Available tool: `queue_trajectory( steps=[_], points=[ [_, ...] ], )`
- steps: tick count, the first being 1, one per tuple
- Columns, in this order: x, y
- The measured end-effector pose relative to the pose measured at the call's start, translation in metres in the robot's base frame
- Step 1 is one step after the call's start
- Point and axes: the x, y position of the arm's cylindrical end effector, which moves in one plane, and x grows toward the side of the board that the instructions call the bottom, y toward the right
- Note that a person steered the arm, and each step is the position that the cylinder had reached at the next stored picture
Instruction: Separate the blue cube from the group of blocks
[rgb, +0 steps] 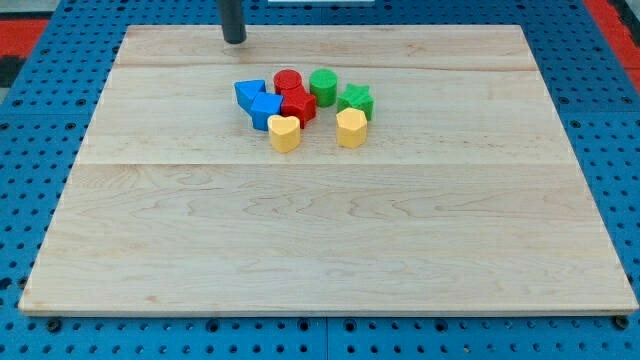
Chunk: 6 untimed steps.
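You are at the approach step: my tip (234, 40) stands near the board's top edge, touching no block; a bare rod, it has no fingers to spread. Below it, slightly to the view's right, the blue cube (266, 110) touches the blue wedge (249, 93) and red star block (298, 105). Next, get my tip between the cube and its red neighbour, then push leftward.

Wooden board (330, 250) on blue pegboard (40, 120)

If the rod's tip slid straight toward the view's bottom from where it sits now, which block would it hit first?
Probably the blue triangular block. My tip sits above the cluster, toward the view's top, roughly in line with that block's left part. The blue cube lies just behind it. Depth is unclear, so the tip might only graze it.
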Motion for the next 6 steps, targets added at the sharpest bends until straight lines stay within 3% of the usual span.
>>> queue_trajectory(
  steps=[1,3,5,6],
  points=[
    [0.059,0.026],
    [0.136,0.028],
    [0.19,0.111],
    [0.226,0.125]
  ],
)
